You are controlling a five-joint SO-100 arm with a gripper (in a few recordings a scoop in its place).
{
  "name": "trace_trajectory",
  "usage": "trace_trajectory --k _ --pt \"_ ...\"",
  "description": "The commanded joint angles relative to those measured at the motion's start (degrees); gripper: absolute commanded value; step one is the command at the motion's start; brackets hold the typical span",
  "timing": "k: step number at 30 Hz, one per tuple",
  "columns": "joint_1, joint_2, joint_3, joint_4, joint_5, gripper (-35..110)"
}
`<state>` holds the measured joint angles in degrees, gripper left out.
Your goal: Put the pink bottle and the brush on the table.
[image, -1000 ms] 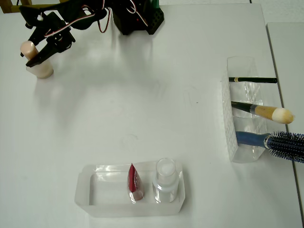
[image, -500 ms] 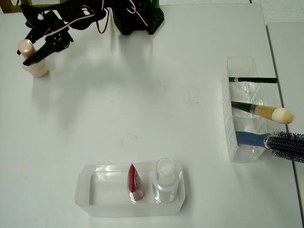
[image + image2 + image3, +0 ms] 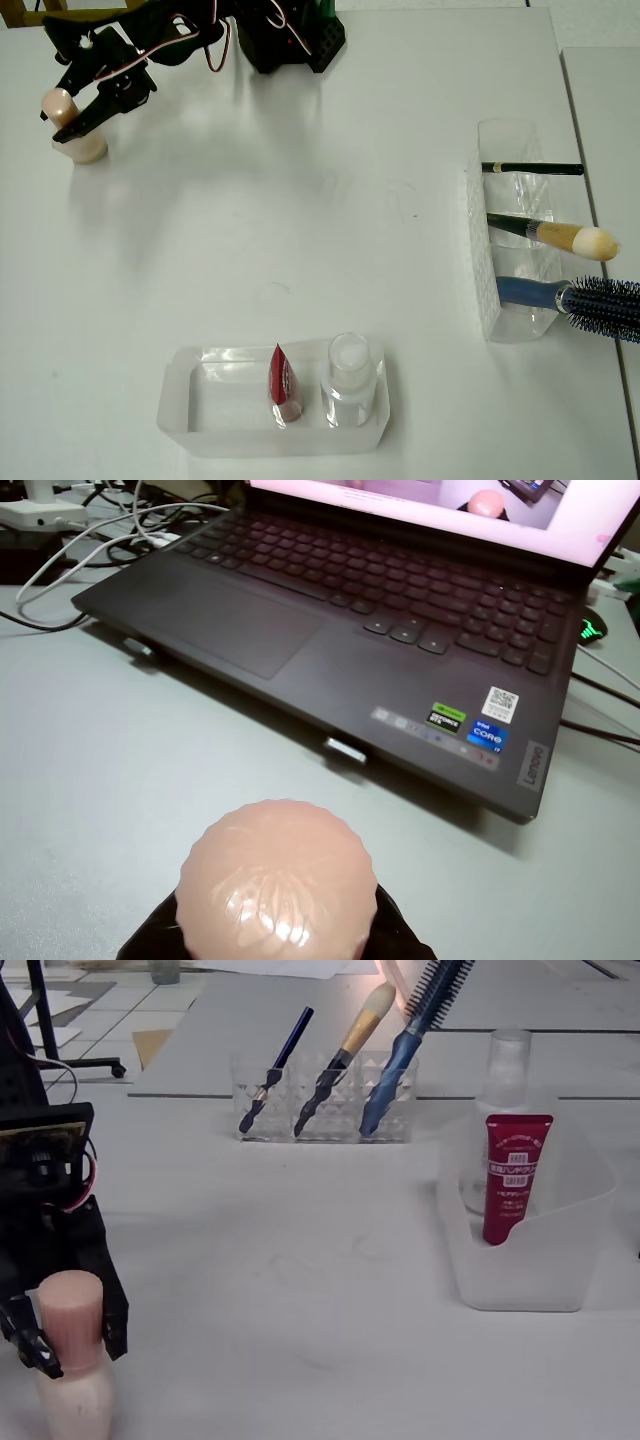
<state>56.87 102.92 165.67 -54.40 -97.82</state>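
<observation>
Hairbrush [image 3: 605, 306] head cut by frame edge

An open dark laptop [image 3: 340, 630] and loose white cables [image 3: 90, 550] sit on a pale grey surface under even light, while tiled flooring [image 3: 90, 1000] and a second white tabletop [image 3: 330, 1020] lie beyond.

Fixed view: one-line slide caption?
Gripper around the cap of the upright pink bottle on the table; brush in holder.

Overhead view, relative to tray [image 3: 180, 400]: bottle [image 3: 80, 145] far upper left on table [image 3: 300, 220]; brush [image 3: 560, 237] in holder [image 3: 500, 290], upper right.
</observation>
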Motion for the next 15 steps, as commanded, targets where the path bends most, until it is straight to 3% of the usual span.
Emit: trace_trajectory --k 1,15 --pt "0.7 -0.1 -0.1 -1.1 -0.4 0" --pt "0.7 0.4 0.2 0.4 -0.8 19"
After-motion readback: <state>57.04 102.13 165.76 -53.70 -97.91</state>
